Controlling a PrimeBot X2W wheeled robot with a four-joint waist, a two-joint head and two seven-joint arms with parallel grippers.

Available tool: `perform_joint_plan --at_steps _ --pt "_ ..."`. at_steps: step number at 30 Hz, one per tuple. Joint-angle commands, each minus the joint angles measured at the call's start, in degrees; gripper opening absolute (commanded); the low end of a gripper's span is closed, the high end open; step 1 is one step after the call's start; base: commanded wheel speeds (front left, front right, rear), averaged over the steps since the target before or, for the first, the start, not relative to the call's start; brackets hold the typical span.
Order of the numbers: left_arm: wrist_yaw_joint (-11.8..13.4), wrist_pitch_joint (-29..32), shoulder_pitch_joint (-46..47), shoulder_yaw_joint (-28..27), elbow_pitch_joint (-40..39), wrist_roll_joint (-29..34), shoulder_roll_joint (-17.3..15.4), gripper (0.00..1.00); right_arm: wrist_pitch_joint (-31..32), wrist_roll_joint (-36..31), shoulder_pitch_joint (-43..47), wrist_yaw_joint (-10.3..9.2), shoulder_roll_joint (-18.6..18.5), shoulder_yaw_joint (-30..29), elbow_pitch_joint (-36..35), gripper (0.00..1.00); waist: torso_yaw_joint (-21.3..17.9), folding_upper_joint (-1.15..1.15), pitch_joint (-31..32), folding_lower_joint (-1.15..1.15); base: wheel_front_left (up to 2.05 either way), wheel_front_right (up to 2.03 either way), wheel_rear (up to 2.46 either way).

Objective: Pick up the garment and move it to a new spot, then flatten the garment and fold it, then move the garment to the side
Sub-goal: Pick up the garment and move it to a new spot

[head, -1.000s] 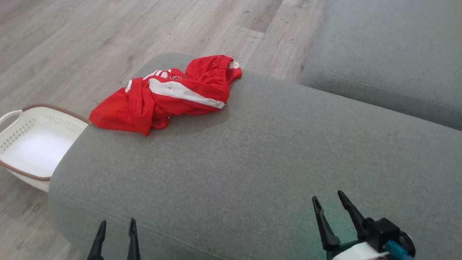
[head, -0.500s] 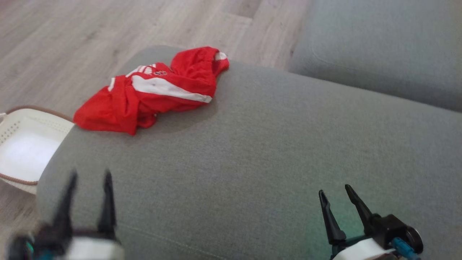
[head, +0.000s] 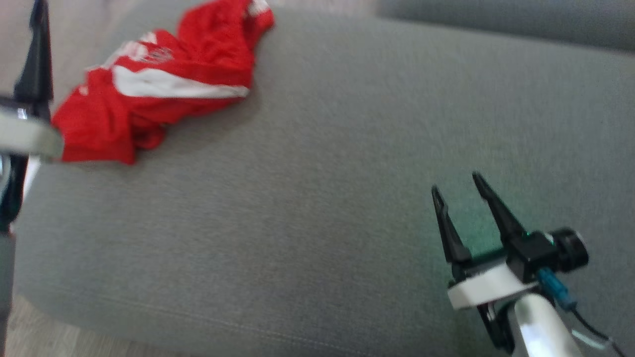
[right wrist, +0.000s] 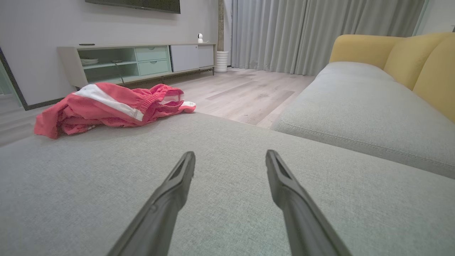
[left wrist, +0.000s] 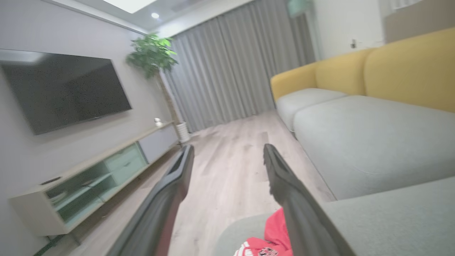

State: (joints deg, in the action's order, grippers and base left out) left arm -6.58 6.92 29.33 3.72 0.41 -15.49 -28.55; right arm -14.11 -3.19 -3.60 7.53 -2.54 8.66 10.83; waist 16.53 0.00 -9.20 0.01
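Red garment [head: 198, 64] crumpled at ~10 o'clock on grey cushion [head: 322, 173]. Prob light, limp, slippy; grab a thick fold nr white stripe [head: 173, 89]. Both spread, empty: left pincer [left wrist: 228, 149] & right pincer [head: 456, 183].

Right pincer [head: 456, 181] shows black tapered fingers [head: 448, 228], white collar [head: 483, 287], apparently blue plug [head: 550, 285].

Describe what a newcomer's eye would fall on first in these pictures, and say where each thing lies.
The crumpled red garment with white stripes stands out at once, lying at the far left corner of the wide grey fabric cushion. Next come the two dark-fingered grippers, both open and empty. The right gripper is over the cushion's near right part, and the left gripper is up beside the garment's left end.
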Motion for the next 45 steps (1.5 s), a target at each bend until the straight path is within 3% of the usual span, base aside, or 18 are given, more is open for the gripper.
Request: perform_joint_plan --at_steps 1,8,15,22,23,24,25,26,28,40,45 --pt "-0.4 1.36 5.68 -0.64 1.22 -1.34 -2.85 1.0 0.16 -0.78 -2.57 -0.04 -0.33 1.33 -2.65 1.0 -3.38 0.0 -5.73 -0.01 0.0 0.0 0.0" --pt "-0.87 5.34 16.32 8.17 16.3 -6.28 -3.04 1.0 2.2 -3.63 -4.91 -0.04 -0.33 1.79 -6.15 1.0 -6.22 0.0 -11.72 -0.01 0.0 0.0 0.0" --pt "-0.9 8.92 20.47 22.28 27.27 -11.35 -6.14 1.0 3.7 -5.17 -4.19 -0.04 -0.33 1.46 -8.75 1.0 -8.65 0.0 -15.9 -0.01 0.0 0.0 0.0" --pt "-0.9 9.52 24.01 25.59 35.23 -11.85 -7.71 1.0 3.85 -5.38 -4.3 -0.04 -0.33 1.45 -9.91 1.0 -9.78 0.0 -18.15 -0.01 0.0 0.0 0.0" --pt "-0.9 10.22 24.3 26.06 36.62 -11.87 -7.66 0.95 3.83 -5.35 -4.32 -0.04 -0.33 1.47 -9.94 1.0 -9.93 0.0 -18.32 -0.01 0.0 0.0 0.0" --pt "-0.9 11.0 24.55 26.44 37.9 -12.08 -7.46 0.74 3.8 -5.27 -4.34 -0.04 -0.33 1.46 -9.93 1.0 -10.0 0.0 -18.41 -0.01 0.0 0.0 0.0" --pt "-0.9 11.71 24.74 26.76 38.99 -12.47 -7.22 0.44 3.77 -5.18 -4.38 -0.04 -0.33 1.46 -9.89 1.0 -10.08 0.0 -18.45 -0.01 0.0 0.0 0.0" --pt "-0.91 12.19 24.9 27.13 39.78 -12.92 -7.03 0.38 3.73 -5.05 -4.45 -0.04 -0.33 1.49 -9.81 1.0 -10.19 0.0 -18.45 -0.01 0.0 0.0 0.0" --pt "-0.91 12.2 25.17 28.03 40.5 -13.74 -6.86 0.0 3.49 -4.64 -4.64 -0.04 -0.33 1.44 -9.6 1.0 -10.36 0.0 -18.24 -0.01 0.0 0.0 0.0" --pt "-0.91 3.86 30.39 33.08 37.92 -14.96 -9.28 0.0 1.53 -0.92 -4.37 -0.04 -0.33 2.0 -5.45 1.0 -10.53 0.0 -10.87 -0.01 0.0 0.0 0.0" --pt "-0.91 4.16 32.89 37.57 34.13 -15.79 -10.31 0.0 0.53 1.51 -4.06 -0.04 -0.33 2.3 -3.11 1.0 -11.77 0.0 -5.25 -0.01 0.0 0.0 0.0"
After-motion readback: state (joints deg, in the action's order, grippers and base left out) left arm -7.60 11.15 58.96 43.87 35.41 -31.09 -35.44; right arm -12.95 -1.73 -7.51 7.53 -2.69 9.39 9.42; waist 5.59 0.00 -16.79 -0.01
